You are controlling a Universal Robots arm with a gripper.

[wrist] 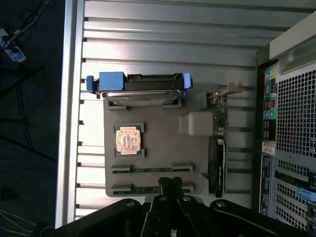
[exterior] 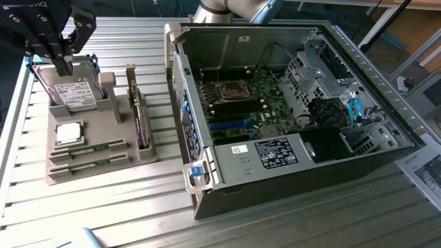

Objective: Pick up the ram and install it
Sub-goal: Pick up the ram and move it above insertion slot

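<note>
Two ram sticks, thin and green, lie in slots at the near end of a grey holder tray (exterior: pixel 113 129): one ram stick (exterior: pixel 93 150) and a second (exterior: pixel 96 164) beside it. They show in the wrist view too, one ram stick (wrist: pixel 153 170) and the other (wrist: pixel 148 189). My black gripper (exterior: pixel 63 70) hangs high over the tray at the exterior view's left, in front of the hard drive, shut and holding nothing. In the wrist view the gripper (wrist: pixel 171 181) has its fingers pressed together, well above the sticks.
The tray also holds a silver hard drive (exterior: pixel 72 93) in a blue bracket, a square processor chip (exterior: pixel 69 133) and an upright expansion card (exterior: pixel 141 126). An open computer case (exterior: pixel 331 46) lies at the exterior view's right, motherboard (exterior: pixel 241 103) exposed. The table is slatted metal.
</note>
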